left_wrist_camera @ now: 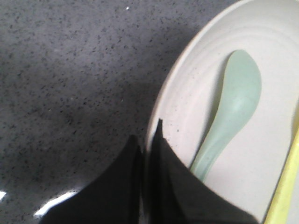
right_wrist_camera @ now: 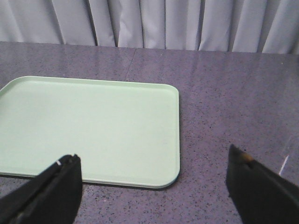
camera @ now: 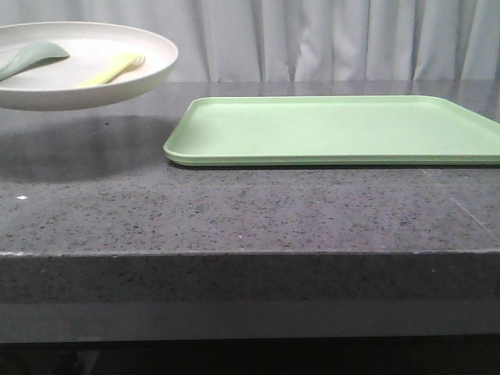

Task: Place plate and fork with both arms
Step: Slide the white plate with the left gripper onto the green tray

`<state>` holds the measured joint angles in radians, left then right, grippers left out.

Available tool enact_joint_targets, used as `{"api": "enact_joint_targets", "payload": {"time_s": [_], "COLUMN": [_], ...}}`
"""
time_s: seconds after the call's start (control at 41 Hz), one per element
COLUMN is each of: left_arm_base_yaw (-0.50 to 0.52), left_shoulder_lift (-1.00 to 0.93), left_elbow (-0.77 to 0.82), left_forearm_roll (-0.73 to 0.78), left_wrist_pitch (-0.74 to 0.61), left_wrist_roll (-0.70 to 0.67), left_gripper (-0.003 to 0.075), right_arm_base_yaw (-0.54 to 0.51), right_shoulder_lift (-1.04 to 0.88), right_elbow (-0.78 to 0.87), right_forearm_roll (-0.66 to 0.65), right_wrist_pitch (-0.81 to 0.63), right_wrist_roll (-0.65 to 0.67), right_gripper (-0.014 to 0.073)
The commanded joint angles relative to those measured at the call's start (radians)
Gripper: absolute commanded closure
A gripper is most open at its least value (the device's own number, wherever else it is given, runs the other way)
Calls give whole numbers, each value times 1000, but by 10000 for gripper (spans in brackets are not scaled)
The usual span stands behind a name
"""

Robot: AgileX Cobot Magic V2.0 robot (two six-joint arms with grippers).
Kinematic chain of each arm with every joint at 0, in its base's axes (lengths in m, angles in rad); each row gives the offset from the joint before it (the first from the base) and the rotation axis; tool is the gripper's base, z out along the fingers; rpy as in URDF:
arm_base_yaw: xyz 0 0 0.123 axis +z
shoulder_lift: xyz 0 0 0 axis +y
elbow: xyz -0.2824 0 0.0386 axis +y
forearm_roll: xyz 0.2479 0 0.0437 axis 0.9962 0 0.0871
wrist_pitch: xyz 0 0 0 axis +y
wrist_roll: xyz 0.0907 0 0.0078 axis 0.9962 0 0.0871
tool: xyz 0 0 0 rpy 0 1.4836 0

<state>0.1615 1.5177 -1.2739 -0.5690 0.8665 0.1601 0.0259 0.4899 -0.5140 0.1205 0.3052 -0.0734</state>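
The cream-white plate hangs tilted in the air above the table's left side, its shadow on the stone below. The pale-yellow fork and a grey-green spoon lie in it. In the left wrist view my left gripper is shut on the plate's rim, one finger inside and one under; the spoon and a strip of the fork show there. My right gripper is open and empty, above the table by the tray's near right corner. Neither gripper shows in the front view.
A rectangular light-green tray lies flat on the dark speckled stone table, right of the plate; it shows in the right wrist view too. Grey curtains hang behind the table. The table's front edge runs across the view.
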Motion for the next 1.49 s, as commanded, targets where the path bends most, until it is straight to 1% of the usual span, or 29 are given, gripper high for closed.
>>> {"api": "enact_joint_targets", "payload": {"time_s": [0.0,0.147,0.44,0.708,0.83,0.952,1.05,1.465], "left_arm_base_yaw": [-42,-139,-397,-541,-579,-590,-590,-590], "left_shoulder_lift": [-39,21,245,437,504,553,568,576], "left_elbow": [-39,-98,-353,-590,-667,-708,-713,-713], "left_forearm_roll": [-74,-74,-74,-72,-70,-59,-40,-35], "left_wrist_pitch": [-79,-84,-86,-95,-95,-91,-98,-98], "left_wrist_roll": [2,-16,-108,-170,-193,-222,-245,-246], "left_gripper": [738,738,738,738,738,738,738,733], "right_arm_base_yaw": [0,0,0,0,0,0,0,0], "right_shoulder_lift": [10,10,10,10,10,10,10,10], "right_elbow": [-38,-38,-38,-38,-38,-38,-38,-38], "right_forearm_roll": [2,2,2,2,2,2,2,2], "right_wrist_pitch": [-75,-75,-67,-67,-67,-67,-67,-67], "right_wrist_roll": [-3,-3,-3,-3,-3,-3,-3,-3], "right_gripper": [-50,-50,-50,-50,-50,-50,-50,-50]}}
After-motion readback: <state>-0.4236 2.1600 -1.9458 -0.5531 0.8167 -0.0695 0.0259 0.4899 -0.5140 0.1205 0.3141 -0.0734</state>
